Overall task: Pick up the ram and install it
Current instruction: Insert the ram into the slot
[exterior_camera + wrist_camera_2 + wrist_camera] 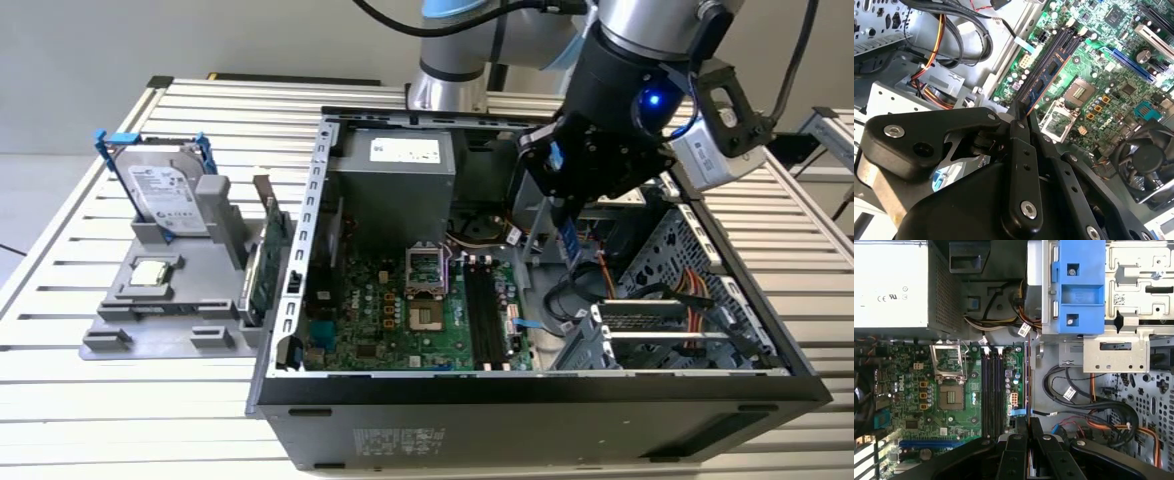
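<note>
Open computer case (534,400) lies on its side on the slatted bench (80,400), toward the bench's edge on the exterior view's right. Inside it:
- motherboard (400,310) on the floor of the case
- power supply (394,170) at the far end
- metal drive bay (694,270), with orange and black cables (667,290) bundled just beside the board's edge
- cooling fan (1146,160) near the processor socket (951,397)

A grey holder (160,310) near the opposite bench edge carries a hard drive (167,195) in a blue frame and a green card (271,265), both upright.

The end effector (1021,112) hangs inside the case, its fingers drawn in narrow and clamped on the middle of the ram (1046,75).

The ram is a slim blue stick with dark chips. It is held on edge above the motherboard's edge nearest the drive bay. It runs parallel to the memory slots (993,390) and just beside them, with the cables close on its other side.
</note>
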